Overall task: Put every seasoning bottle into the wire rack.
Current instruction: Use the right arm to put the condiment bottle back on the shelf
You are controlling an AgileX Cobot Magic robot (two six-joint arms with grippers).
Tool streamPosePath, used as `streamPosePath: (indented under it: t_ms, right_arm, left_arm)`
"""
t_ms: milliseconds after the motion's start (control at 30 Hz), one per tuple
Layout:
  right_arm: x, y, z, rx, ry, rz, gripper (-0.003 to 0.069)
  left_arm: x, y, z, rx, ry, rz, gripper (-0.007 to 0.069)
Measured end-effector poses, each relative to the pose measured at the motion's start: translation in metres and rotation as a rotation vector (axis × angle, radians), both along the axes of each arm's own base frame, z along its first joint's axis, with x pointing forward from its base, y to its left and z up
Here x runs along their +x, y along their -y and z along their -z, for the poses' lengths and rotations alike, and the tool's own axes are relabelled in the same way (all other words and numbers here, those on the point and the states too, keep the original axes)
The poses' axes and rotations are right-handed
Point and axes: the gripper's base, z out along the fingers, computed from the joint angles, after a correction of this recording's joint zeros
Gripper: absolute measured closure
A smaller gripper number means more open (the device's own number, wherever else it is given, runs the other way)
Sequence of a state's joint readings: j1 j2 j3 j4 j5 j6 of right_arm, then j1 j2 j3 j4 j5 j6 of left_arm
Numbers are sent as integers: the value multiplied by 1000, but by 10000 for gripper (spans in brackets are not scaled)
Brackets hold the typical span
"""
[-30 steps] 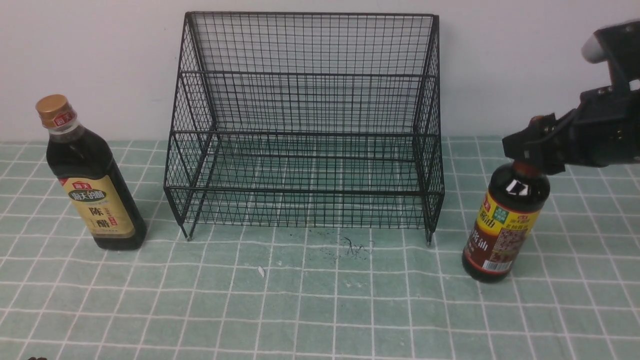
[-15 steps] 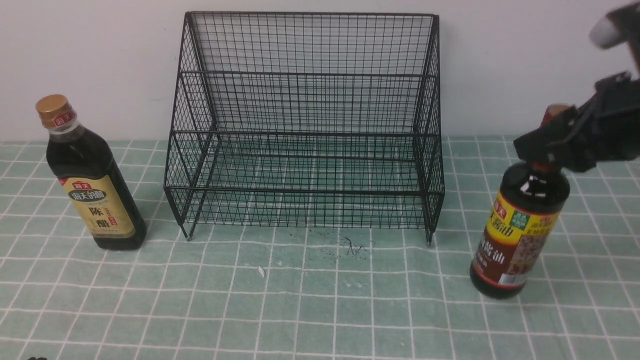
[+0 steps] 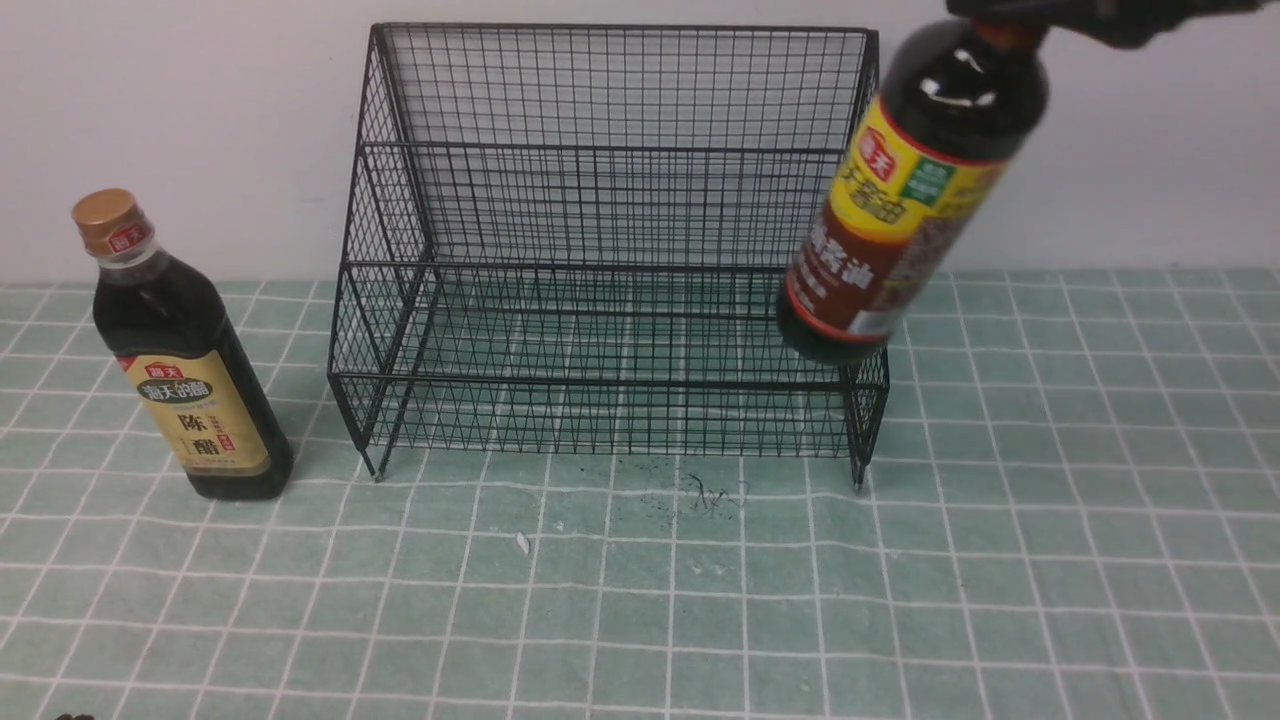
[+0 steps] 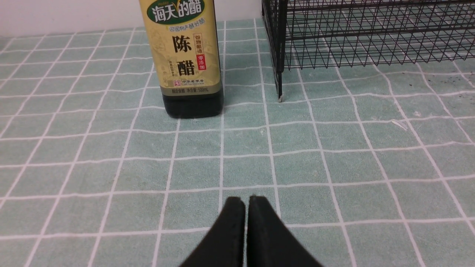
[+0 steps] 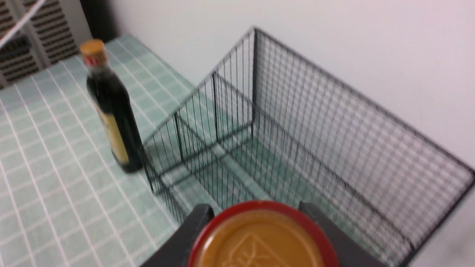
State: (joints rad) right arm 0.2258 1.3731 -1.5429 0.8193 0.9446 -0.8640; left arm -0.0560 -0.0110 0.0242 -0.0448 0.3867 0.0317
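Green checked cloth (image 3: 640, 620) over the table, white wall behind.

**Right gripper** (image 3: 1010, 15)
- Fingers (image 5: 189, 233): pinching the neck of the round bottle (image 3: 900, 200), one on each side, just under the red-rimmed cap (image 5: 259, 244).
- Load: held clear of the cloth, tilted, base swung toward the rack (image 3: 610, 150).
- Position in the front view: across the rack's right side wall, base above the right front corner. Not yet inside.

**Left gripper** (image 4: 246, 218)
- Fingers: pressed together, holding nothing.
- Position: low over the cloth, well apart from the square bottle (image 3: 190, 380).

**Square bottle**
- Upright on the cloth, left of the rack, near its left front leg.

**Handling, as judged**
- Weight: probably heavy; dark liquid up to the shoulder in both bottles.
- Stiffness: rigid. Glass or hard plastic: cannot tell. Treat as breakable.
- Surface: glossy, likely slippery on the neck. Rely on the cap's wider rim as a stop against slipping through.
- Swing: expect pendulum motion about a neck pinch, as the tilt suggests. Move slowly near the wire.
- Grip point, round bottle: keep hold high on the neck, directly under the cap.
- Grip point, square bottle: take the narrow neck below the gold cap; avoid the broad labelled body.
- Placement: bring the base level before lowering; set down flat on a mesh tier, clear of the side wall.
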Motion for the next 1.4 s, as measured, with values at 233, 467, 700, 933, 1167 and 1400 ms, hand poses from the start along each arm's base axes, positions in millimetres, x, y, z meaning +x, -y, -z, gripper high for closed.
streamPosePath:
  t_ms: [233,467,700,933,1167,1400]
  right_arm:
    - [60,-19,11,29,44,69,391]
    - [107,-27,28,36,59,121,391]
    - [133,-32,46,74,43,166,391]
    - [147,-32,54,91,60,207,391]
    - [158,-32,68,83,78,257,391]
    - [161,-36,87,39,17,206,391]
  left_arm:
    - [0,0,0,0,0,0,631]
    - [0,0,0,0,0,0,631]
    - [0,0,0,0,0,0,631]
    - [0,0,0,0,0,0,631]
    - [0,0,0,0,0,0,631]
    - [0,0,0,0,0,0,631]
